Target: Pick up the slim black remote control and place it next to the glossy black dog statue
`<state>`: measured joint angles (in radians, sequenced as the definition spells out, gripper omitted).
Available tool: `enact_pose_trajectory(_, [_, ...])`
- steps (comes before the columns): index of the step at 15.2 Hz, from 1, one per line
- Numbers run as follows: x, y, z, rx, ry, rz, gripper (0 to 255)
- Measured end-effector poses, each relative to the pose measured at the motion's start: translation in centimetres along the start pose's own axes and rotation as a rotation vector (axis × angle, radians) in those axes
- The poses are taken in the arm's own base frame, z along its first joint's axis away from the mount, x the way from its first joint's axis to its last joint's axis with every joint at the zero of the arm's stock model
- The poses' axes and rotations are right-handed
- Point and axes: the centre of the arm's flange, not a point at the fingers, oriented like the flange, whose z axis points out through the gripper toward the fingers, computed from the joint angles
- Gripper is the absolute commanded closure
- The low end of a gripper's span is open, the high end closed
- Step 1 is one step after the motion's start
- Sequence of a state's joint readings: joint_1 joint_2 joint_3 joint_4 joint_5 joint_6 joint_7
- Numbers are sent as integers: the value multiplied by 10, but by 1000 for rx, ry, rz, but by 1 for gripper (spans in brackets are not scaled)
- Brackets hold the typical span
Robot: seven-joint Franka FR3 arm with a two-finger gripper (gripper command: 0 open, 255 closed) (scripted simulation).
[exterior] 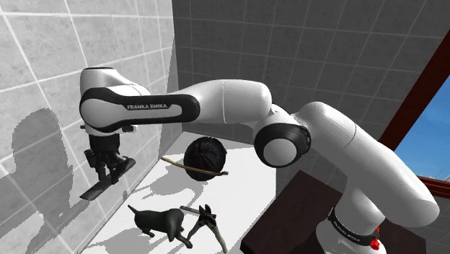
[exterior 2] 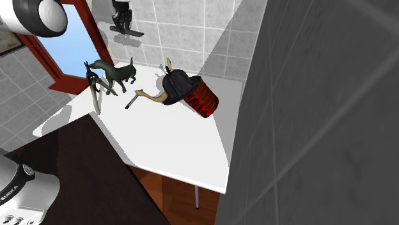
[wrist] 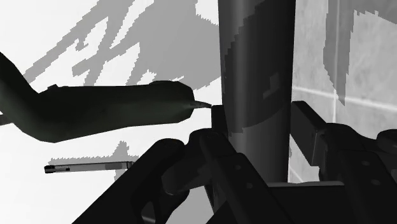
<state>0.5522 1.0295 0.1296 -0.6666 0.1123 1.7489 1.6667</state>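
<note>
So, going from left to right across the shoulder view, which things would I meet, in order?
black remote control → dog statue → dark round object with a stick through it → dark stand

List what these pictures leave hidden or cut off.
1. Wrist view: the dog statue runs off the picture's edge, so its head is missing.
2. Wrist view: the remote control has its near end hidden behind the jaws clasping it.
3. Second exterior view: the gripper is cut by the top edge.
4. Shoulder view: the round dark object is too dark to identify.
</note>
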Motion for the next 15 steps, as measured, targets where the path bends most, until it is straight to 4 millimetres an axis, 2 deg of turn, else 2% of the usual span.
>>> enact_pose_trajectory(15, [18, 3, 77, 0, 0, 1, 255])
